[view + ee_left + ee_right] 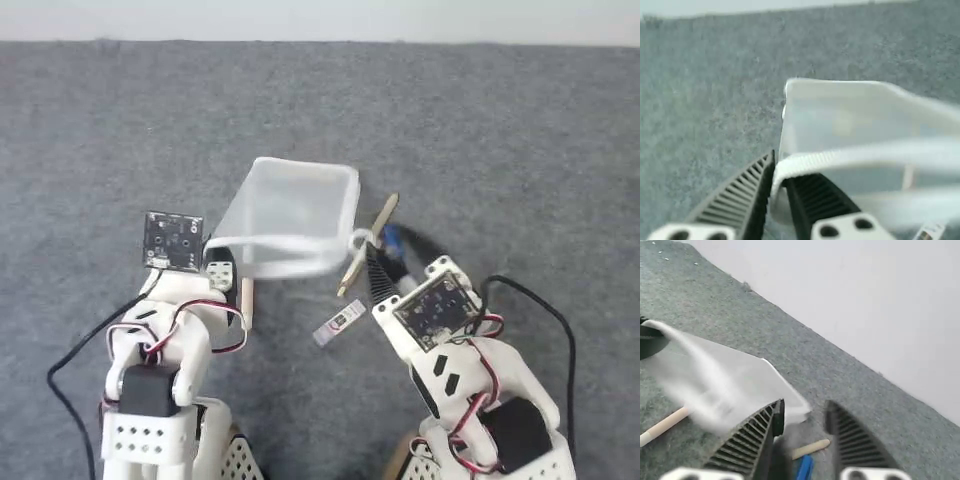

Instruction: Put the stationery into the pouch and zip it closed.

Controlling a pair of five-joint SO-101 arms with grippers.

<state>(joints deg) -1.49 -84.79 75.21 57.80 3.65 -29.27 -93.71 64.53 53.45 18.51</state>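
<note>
Left end effector point(779, 175): clenched on the zipper edge of the clear pouch point(295, 212), which is held up above the grey bench point(500, 130) between my two arms. Right end effector point(805, 409): released, fingers apart at the pouch's opposite corner, above a wooden pencil point(388, 210) and a blue pen point(392, 238). Loose outside the pouch: a second pencil point(246, 300) just beside my left arm, and a small grey piece point(340, 322) near my right arm.
</note>
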